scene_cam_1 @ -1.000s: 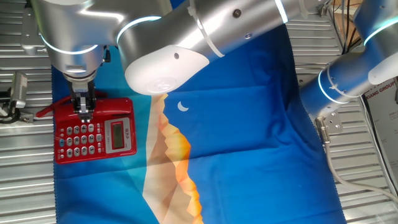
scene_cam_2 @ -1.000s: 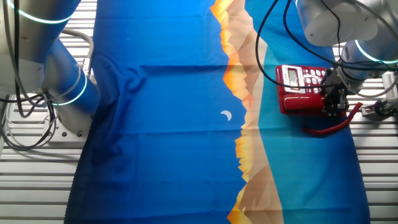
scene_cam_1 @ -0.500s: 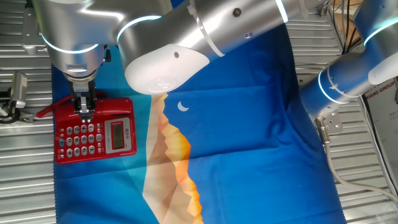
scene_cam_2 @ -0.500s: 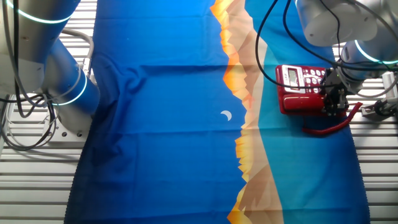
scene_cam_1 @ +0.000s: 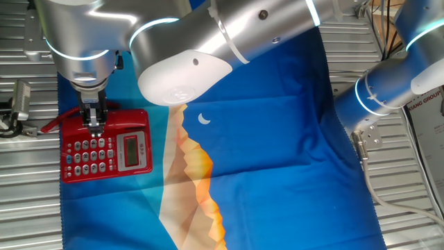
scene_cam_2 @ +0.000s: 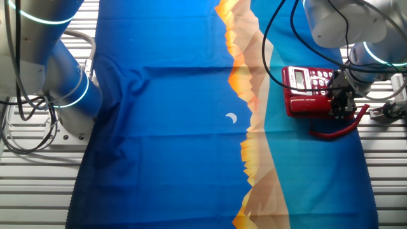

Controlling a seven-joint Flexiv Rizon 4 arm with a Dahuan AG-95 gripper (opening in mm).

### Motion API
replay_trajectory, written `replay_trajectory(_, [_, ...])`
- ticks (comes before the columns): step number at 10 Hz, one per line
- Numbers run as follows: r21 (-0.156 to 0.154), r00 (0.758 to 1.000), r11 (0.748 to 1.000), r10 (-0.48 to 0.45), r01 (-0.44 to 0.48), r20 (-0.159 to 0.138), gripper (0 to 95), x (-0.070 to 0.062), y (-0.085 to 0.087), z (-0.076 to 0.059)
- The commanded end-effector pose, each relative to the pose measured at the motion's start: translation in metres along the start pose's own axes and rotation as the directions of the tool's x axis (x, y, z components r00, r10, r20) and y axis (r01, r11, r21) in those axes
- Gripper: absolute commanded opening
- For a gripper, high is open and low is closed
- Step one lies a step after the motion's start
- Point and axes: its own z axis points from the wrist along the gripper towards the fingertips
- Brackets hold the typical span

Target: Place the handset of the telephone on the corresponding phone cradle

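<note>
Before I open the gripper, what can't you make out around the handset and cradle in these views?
- Gripper jaws: too small and dark in both fixed views to tell open from shut.
- Handset seating: in one fixed view the gripper covers its middle; in the other fixed view the gripper blocks it.
- Phone cradle: hidden beneath the handset.
- Cord: its end runs behind the gripper.

You're looking at a robotics lab bench, not a home or office: the ribbed bare-metal slatted table runs under a printed blue, teal and orange cloth spread as a work mat, a second silver arm with glowing cyan joint rings is mounted at the right edge, loose black cables trail across the slats, and a small metal fixture sits at the far left
</note>
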Motion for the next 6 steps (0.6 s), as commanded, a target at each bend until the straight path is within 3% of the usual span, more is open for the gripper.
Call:
replay_trajectory(1, [-0.009, 1.000, 1.000, 0.008, -0.008, 0.000, 0.0, 0.0002, -0.0001, 0.0000])
replay_trajectory(6, [-0.004, 1.000, 1.000, 0.013, -0.013, 0.006, 0.0, 0.0002, 0.0000, 0.0001])
